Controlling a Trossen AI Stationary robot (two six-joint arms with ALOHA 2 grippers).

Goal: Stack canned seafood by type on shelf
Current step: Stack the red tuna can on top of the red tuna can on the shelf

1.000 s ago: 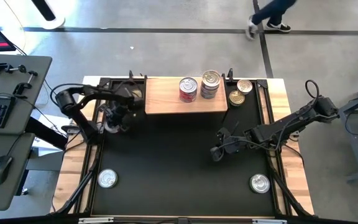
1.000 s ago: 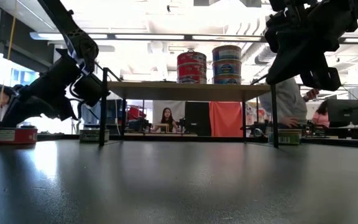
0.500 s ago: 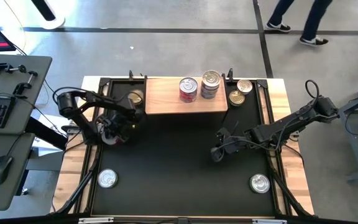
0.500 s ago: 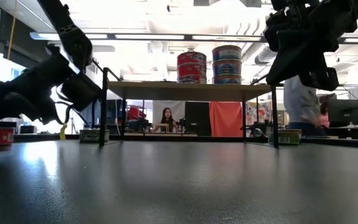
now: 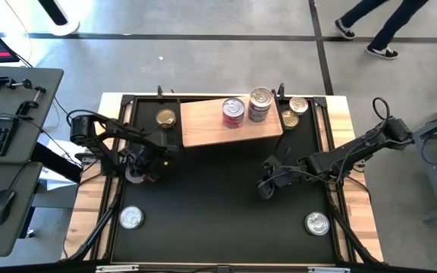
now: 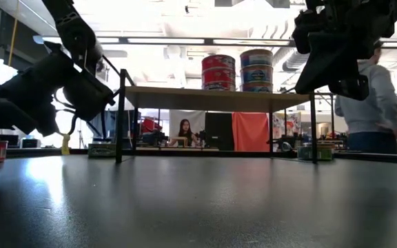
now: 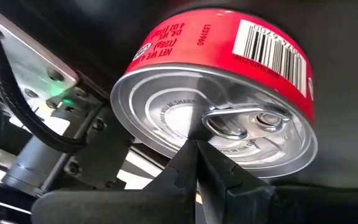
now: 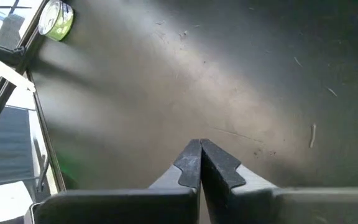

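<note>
The left gripper [image 5: 144, 161] hung low over the left side of the black mat [image 5: 218, 205], its fingers [image 7: 194, 158] pressed together with nothing between them, their tips right at the silver lid of a red-labelled tin [image 7: 219, 87] that the wrist view showed just ahead. The right gripper [image 5: 266, 184] waited right of centre above bare mat, its fingers [image 8: 199, 158] likewise closed and empty. The shelf [image 5: 230, 121] stood just beyond the left arm, carrying a red stack [image 5: 234, 111] and a bluish stack [image 5: 259, 105] side by side toward its right end; its near-left leg stood close beside the left arm in the low view. A gold-lidded tin [image 5: 165, 117] lay off the shelf's left end, and two more tins [image 5: 293, 111] lay at its right end. Compared with half a second before, the shelf had shifted rightward and skewed, and the left gripper had moved slightly nearer the mat's middle. Single tins sat in the near-left corner [image 5: 131, 218] and near-right corner [image 5: 317, 223], leaving the mat's centre open between the arms.
</note>
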